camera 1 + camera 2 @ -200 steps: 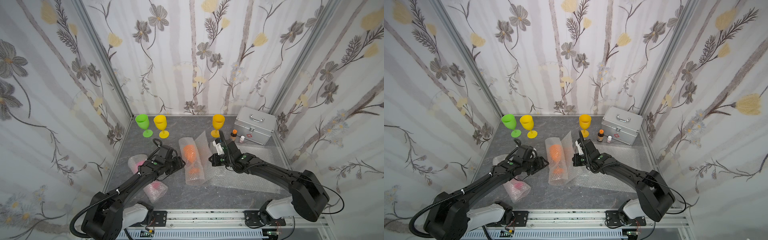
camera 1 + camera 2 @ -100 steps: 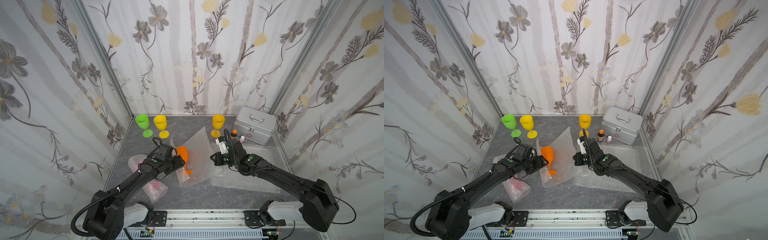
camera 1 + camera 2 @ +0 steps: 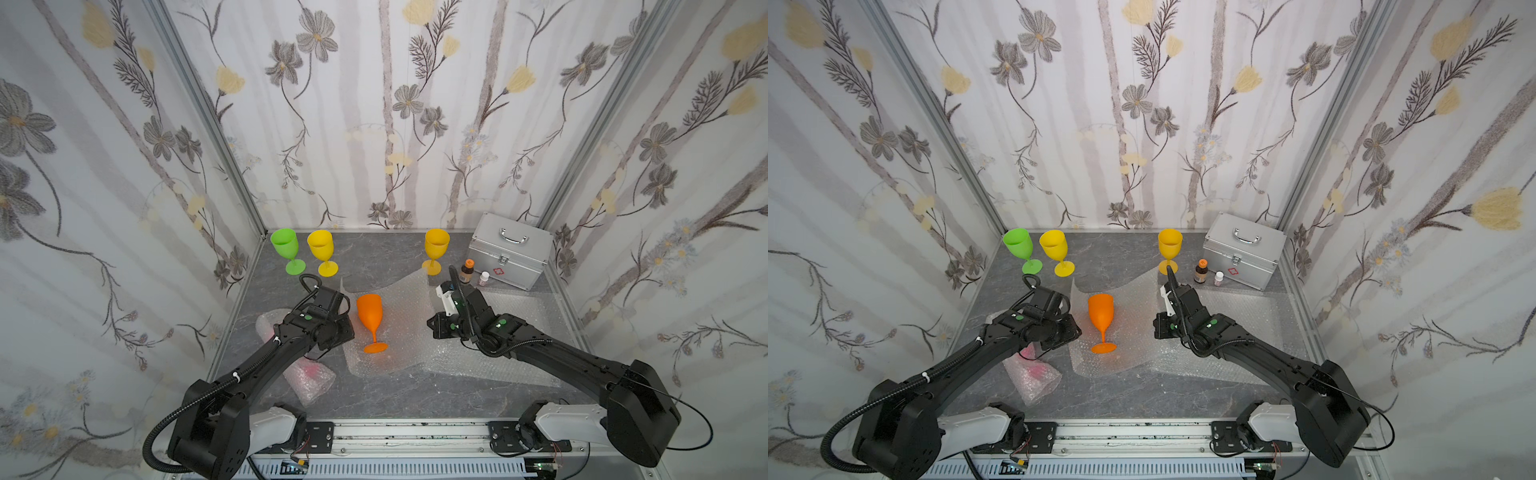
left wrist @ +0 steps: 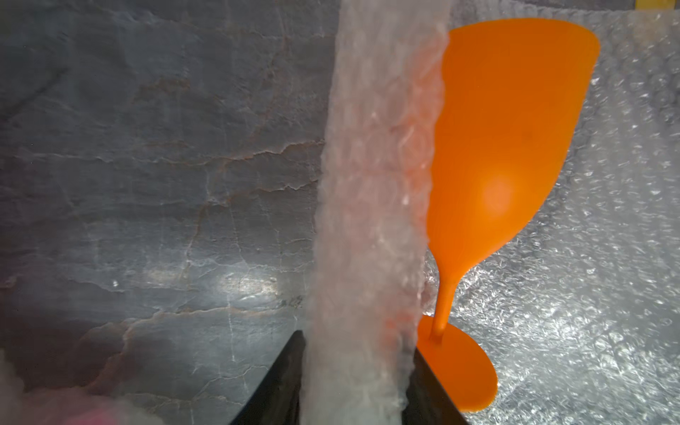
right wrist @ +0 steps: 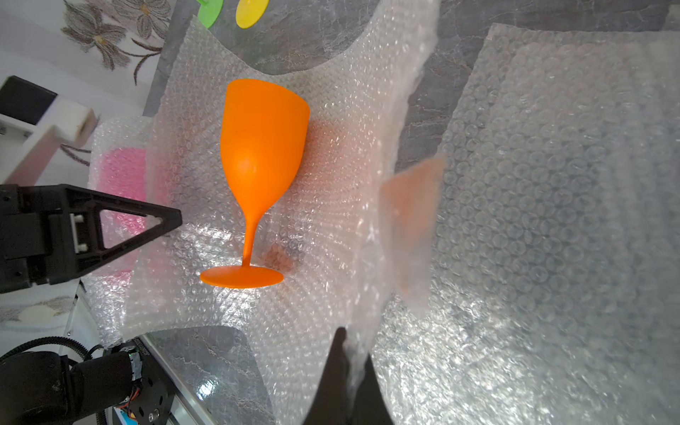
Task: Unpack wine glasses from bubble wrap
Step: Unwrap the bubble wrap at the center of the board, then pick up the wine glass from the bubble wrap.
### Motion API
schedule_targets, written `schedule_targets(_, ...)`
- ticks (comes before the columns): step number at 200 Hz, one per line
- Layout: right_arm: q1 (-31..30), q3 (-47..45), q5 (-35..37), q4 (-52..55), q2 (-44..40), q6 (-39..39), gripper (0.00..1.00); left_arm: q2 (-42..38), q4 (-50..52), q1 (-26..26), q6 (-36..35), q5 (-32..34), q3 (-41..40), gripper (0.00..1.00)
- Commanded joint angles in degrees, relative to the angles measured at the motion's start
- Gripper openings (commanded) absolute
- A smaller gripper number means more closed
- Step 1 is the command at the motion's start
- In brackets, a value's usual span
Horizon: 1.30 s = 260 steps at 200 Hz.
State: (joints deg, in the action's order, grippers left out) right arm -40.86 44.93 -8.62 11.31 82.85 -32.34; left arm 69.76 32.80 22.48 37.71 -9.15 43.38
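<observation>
Nearest the front, the pink goblet (image 3: 310, 368) lies inside its rolled bubble wrap (image 3: 313, 388), partly under my left arm. Mid-tabletop (image 3: 395, 401), the orange goblet (image 3: 370, 316) lies bare on its side on the opened bubble wrap (image 3: 401, 291), foot toward the front. My left end effector (image 4: 357, 342) has that sheet's raised edge between parted fingers; gripped or not, I cannot tell. My right end effector (image 5: 347, 342) is closed tight, pinching the opposite edge. At the back, upright: the green goblet (image 3: 284, 246), yellow goblet (image 3: 321, 248) and amber goblet (image 3: 436, 246).

Five goblets (image 3: 370, 311), three bubble wrap sheets (image 3: 399, 299), two bottles (image 3: 467, 270), one case (image 3: 511, 253)
</observation>
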Motion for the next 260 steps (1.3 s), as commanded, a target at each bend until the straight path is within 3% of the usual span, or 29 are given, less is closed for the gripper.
schedule_targets(1, -0.01, -0.67, 2.83, 0.39, 0.63, -0.62, 0.00, -0.32, 6.40, -0.80, -2.82, 4.11, 2.21, 0.43)
schedule_targets(52, -0.01, -1.77, 4.40, 1.13, 1.77, -1.06, 0.00, -0.48, 14.14, -2.04, -5.64, 7.41, 9.00, 0.45)
schedule_targets(70, 0.03, -1.77, 4.75, 1.30, 1.61, -1.32, 0.02, -0.99, 12.77, -2.09, -4.83, 4.00, 9.75, 0.46)
schedule_targets(102, 0.34, -3.46, 5.19, 2.25, 1.59, -1.55, 0.07, -1.22, 3.81, -1.69, -0.18, -7.98, 7.68, 0.48)
schedule_targets(122, 0.68, -3.47, 5.71, 3.38, 1.31, -1.43, 0.13, -0.40, -0.71, 0.06, 2.57, -10.72, 6.42, 0.48)
schedule_targets(173, 1.39, -3.62, 6.42, 5.27, -0.57, -1.34, 0.21, 5.78, -10.34, 6.04, 7.52, -10.93, 2.62, 0.49)
schedule_targets(260, 2.63, -4.45, 8.04, 9.22, -5.56, -1.22, 0.25, 19.89, -14.07, 11.20, 4.77, -10.11, 6.60, 0.50)
